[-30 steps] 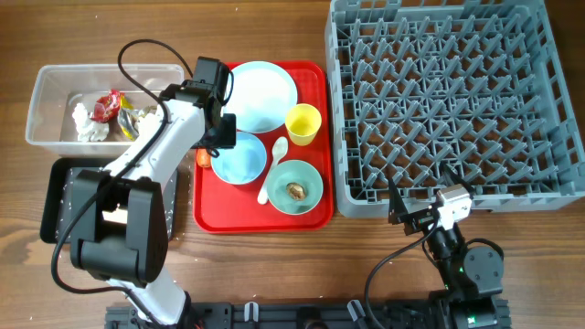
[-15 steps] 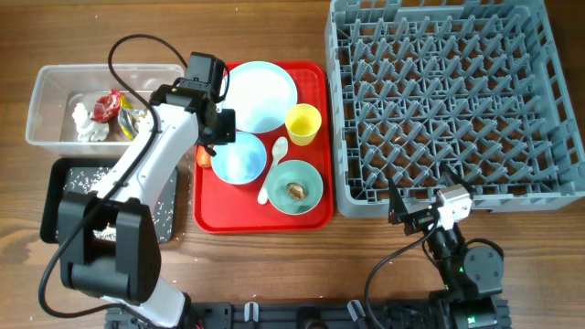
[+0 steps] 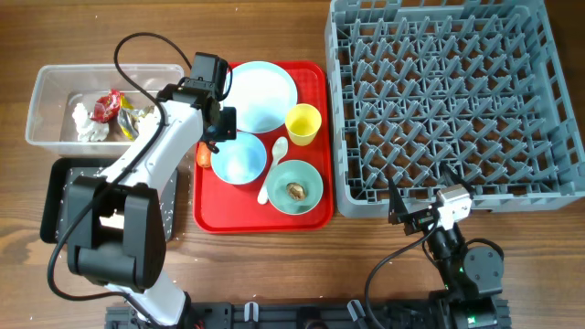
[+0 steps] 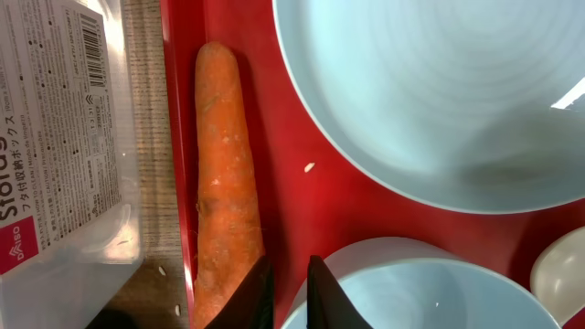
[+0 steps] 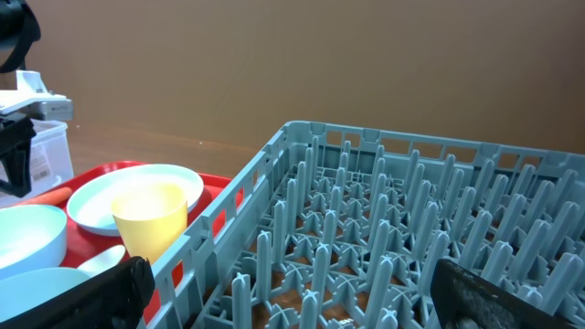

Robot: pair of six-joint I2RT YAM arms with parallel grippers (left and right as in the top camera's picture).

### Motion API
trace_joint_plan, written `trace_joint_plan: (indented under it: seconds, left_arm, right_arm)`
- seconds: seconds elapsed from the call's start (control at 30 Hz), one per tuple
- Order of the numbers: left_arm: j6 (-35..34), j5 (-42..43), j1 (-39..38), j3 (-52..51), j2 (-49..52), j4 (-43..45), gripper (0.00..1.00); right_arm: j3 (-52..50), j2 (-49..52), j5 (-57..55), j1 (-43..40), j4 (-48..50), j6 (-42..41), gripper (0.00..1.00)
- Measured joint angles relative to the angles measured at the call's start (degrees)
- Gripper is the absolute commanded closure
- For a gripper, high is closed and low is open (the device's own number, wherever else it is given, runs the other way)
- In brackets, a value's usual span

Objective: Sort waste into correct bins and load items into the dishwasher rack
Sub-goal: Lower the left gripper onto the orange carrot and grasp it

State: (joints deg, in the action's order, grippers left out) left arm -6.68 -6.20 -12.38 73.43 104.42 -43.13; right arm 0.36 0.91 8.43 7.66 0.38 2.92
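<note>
Lying lengthwise along the 9 o'clock rim of the glossy red tray (image 4: 302,206), the carrot (image 4: 224,174) is a matte orange taper with faint ridges, its side against the raised lip. One white rice grain (image 4: 310,166) sits on the tray floor beside it. At 3 o'clock of the carrot curve the smooth rims of the pale blue plate (image 4: 430,91) and a bowl (image 4: 411,292).

The left gripper (image 4: 289,291) hangs at the carrot's 6 o'clock end, its dark fingers drawn narrow with a slim red gap between them and nothing in it. Whether the nearer finger touches the carrot I cannot tell.

A thin strip of bare wooden table (image 4: 151,137) separates the tray from the clear plastic tub (image 4: 64,137) at 9 o'clock.

The right gripper (image 5: 288,274) stands spread wide and empty at the 6 o'clock edge of the grey pegged rack (image 5: 384,219).
</note>
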Motion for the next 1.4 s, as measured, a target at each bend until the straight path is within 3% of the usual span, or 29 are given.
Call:
trace_joint_plan:
  seconds: [0.17, 0.7, 1.2, 1.4]
  left_arm:
    - [0.0, 0.0, 0.0, 0.0, 0.0, 0.11, 0.92]
    - [0.0, -2.75, 0.0, 0.0, 1.99, 0.57, 0.9]
    - [-0.02, 6.01, 0.0, 0.0, 1.99, -4.9, 0.94]
    - [-0.04, 4.7, 0.0, 0.0, 1.99, -3.58, 0.73]
  right_arm:
    - [0.0, 0.0, 0.0, 0.0, 0.0, 0.0, 0.0]
    - [0.0, 0.0, 0.0, 0.0, 0.0, 0.0, 0.0]
    - [0.0, 0.0, 0.0, 0.0, 0.0, 0.0, 0.0]
    - [0.0, 0.0, 0.0, 0.0, 0.0, 0.0, 0.0]
